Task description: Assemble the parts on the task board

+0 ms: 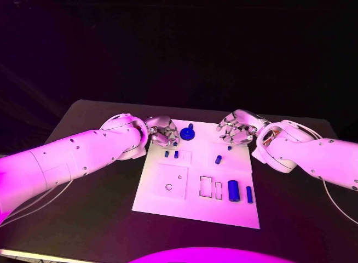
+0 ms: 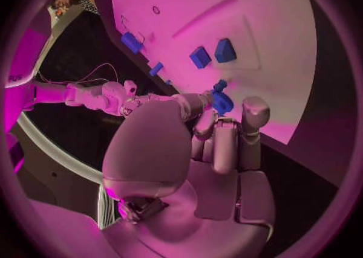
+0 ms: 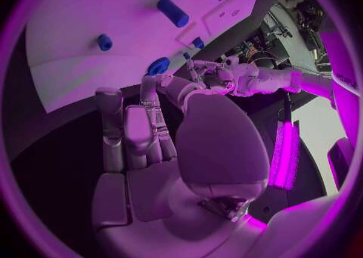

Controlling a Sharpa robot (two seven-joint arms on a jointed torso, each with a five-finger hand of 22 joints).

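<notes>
At the frame's centre, the task board (image 1: 196,211) is seen with blue parts (image 1: 234,189) mostly loose; assembly is judged barely begun. Nothing is held by the left robot hand (image 1: 162,133) or right robot hand (image 1: 236,127), fingers apart.

Black table (image 1: 84,219) under magenta light; dark backdrop behind (nothing discernible); cluttered bench (image 3: 299,1) beyond table edge.

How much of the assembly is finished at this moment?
Little looks done: several blue parts lie loose on the task board, and its rectangular slots are unfilled. Both the left hand and right hand hover at the far edge holding nothing. Nearly all remains.
</notes>
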